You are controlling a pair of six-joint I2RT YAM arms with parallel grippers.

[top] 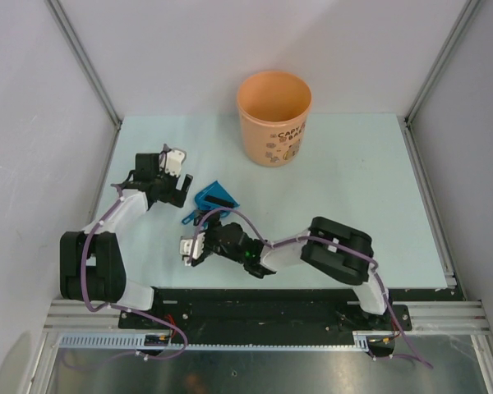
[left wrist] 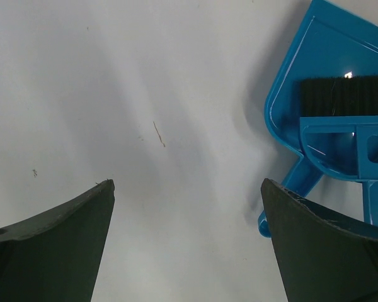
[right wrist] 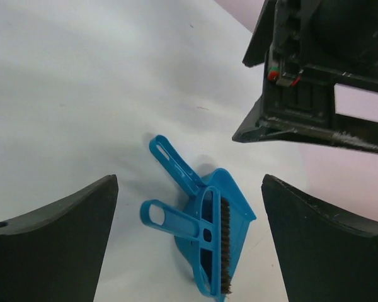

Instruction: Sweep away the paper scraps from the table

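Brush (right wrist: 206, 242) in dustpan (right wrist: 237, 209) on table (right wrist: 82, 94)

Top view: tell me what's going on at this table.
Two robot arms are set up to sweep the table, but neither holds anything. The left pincer and right pincer are both open, poised near the blue dustpan, which lies on the table with the small brush resting in it. An orange bucket stands upright towards the far edge. No paper scraps show in any view.
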